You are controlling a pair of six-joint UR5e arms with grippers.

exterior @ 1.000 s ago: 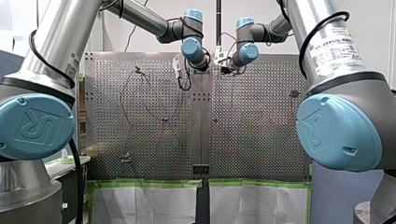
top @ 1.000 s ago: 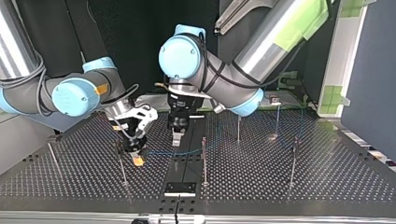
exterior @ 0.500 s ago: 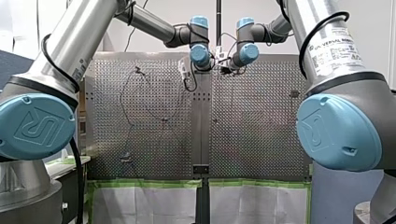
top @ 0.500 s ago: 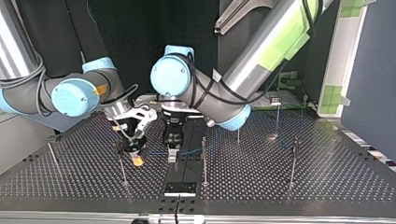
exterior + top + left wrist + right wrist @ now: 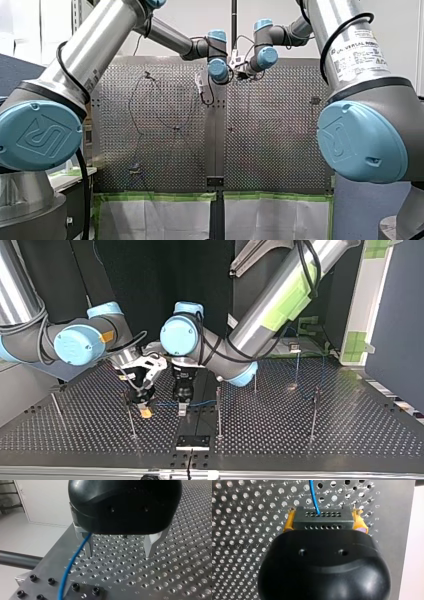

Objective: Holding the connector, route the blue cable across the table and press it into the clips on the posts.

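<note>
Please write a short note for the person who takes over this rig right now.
My right gripper: shut on the connector, yellow pads on both its sides.
My left gripper: open, holding nothing; the blue cable runs beside one finger.
Done: connector grasped, cable led out over the table.
Cannot be seen: whether any of the clips holds the cable.
Left: route the cable to the posts and press it in.

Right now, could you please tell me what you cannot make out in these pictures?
The clips on the posts: too small in the top view.
The cable: in the left wrist view, one way hidden behind the body of my left gripper, the other way cut by the edge.
Rear of the connector: in the right wrist view, hidden by my right gripper.
</note>
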